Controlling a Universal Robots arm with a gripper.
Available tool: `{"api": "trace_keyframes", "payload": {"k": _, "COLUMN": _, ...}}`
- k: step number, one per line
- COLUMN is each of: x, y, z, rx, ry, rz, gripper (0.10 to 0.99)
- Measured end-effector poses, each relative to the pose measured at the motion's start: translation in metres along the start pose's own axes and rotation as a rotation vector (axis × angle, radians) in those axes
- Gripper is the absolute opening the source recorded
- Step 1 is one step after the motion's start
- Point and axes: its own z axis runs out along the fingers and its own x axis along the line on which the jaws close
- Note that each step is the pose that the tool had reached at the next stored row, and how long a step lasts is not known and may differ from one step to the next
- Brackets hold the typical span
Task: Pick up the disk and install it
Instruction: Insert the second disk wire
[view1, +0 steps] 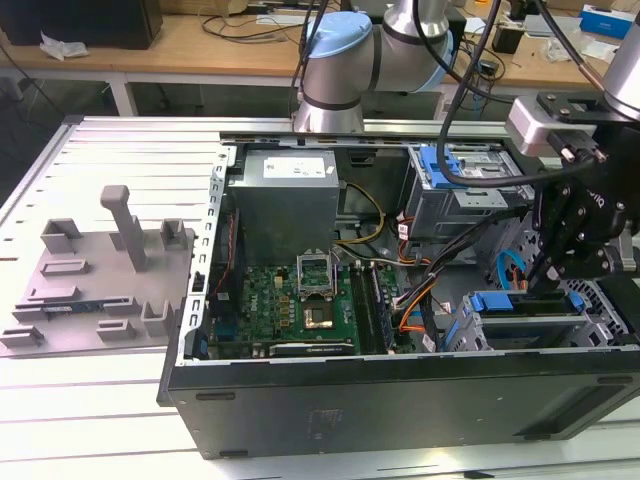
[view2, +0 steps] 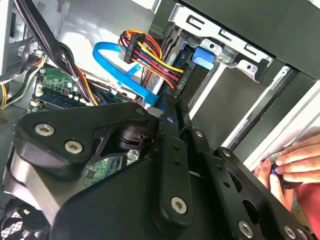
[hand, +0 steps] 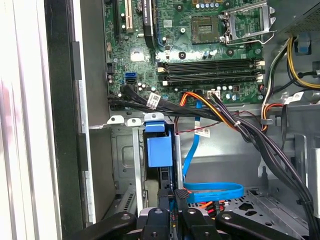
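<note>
A: Where's the disk (hand: 159, 150)?
B: Standing on edge in the drive cage (hand: 131, 165), below the motherboard (hand: 200, 50) in the first wrist view, inside the case (view1: 400, 400).
A: And the hand (hand: 172, 202)?
B: Narrow, its fingers pinched on the disk's near edge. A person's fingers (view2: 295, 162) rest at the case's outside.

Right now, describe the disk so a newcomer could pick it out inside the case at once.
Start from the open computer case and its green motherboard. In the first wrist view, the metal drive cage lies between that board and the gripper, and the disk stands edge-on in its slot. Its rigid blue plastic block sets it apart from the blue ribbon cable looping beside it.
</note>
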Motion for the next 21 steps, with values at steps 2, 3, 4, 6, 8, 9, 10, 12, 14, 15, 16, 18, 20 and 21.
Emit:
{"api": "trace_keyframes", "payload": {"k": 2, "x": 0.0000, "y": 0.0000, "z": 0.0005, "rx": 0.000, "ry": -0.0001, "rz": 0.000, "gripper": 0.161}}
{"api": "trace_keyframes", "payload": {"k": 3, "x": 0.0000, "y": 0.0000, "z": 0.0008, "rx": 0.000, "ry": -0.0002, "rz": 0.000, "gripper": 0.161}}
{"api": "trace_keyframes", "payload": {"k": 4, "x": 0.0000, "y": 0.0000, "z": 0.0010, "rx": 0.000, "ry": -0.0002, "rz": 0.000, "gripper": 0.161}}
{"api": "trace_keyframes", "payload": {"k": 6, "x": 0.0000, "y": 0.0000, "z": 0.0016, "rx": 0.000, "ry": -0.0002, "rz": -0.001, "gripper": 0.161}}
{"api": "trace_keyframes", "payload": {"k": 8, "x": -0.0001, "y": 0.0000, "z": 0.0024, "rx": 0.000, "ry": -0.0003, "rz": -0.001, "gripper": 0.161}}
{"api": "trace_keyframes", "payload": {"k": 9, "x": -0.0001, "y": 0.0000, "z": 0.0027, "rx": 0.000, "ry": -0.0003, "rz": -0.001, "gripper": 0.161}}
{"api": "trace_keyframes", "payload": {"k": 10, "x": -0.0001, "y": 0.0000, "z": 0.0031, "rx": 0.000, "ry": -0.0003, "rz": -0.001, "gripper": 0.161}}
{"api": "trace_keyframes", "payload": {"k": 12, "x": -0.0002, "y": -0.0005, "z": 0.0040, "rx": 0.000, "ry": -0.0002, "rz": -0.002, "gripper": 0.161}}
{"api": "trace_keyframes", "payload": {"k": 14, "x": -0.0002, "y": -0.0013, "z": 0.0044, "rx": 0.000, "ry": -0.0001, "rz": -0.002, "gripper": 0.161}}
{"api": "trace_keyframes", "payload": {"k": 15, "x": -0.0003, "y": -0.0014, "z": 0.0047, "rx": 0.000, "ry": -0.0002, "rz": -0.002, "gripper": 0.161}}
{"api": "trace_keyframes", "payload": {"k": 16, "x": -0.0003, "y": -0.0014, "z": 0.0049, "rx": 0.000, "ry": -0.0002, "rz": -0.002, "gripper": 0.161}}
{"api": "trace_keyframes", "payload": {"k": 18, "x": -0.0003, "y": -0.0015, "z": 0.0056, "rx": 0.000, "ry": -0.0003, "rz": -0.003, "gripper": 0.161}}
{"api": "trace_keyframes", "payload": {"k": 20, "x": -0.0004, "y": -0.0015, "z": 0.0066, "rx": 0.000, "ry": -0.0003, "rz": -0.004, "gripper": 0.161}}
{"api": "trace_keyframes", "payload": {"k": 21, "x": -0.0004, "y": -0.0015, "z": 0.0069, "rx": 0.000, "ry": -0.0003, "rz": -0.005, "gripper": 0.161}}
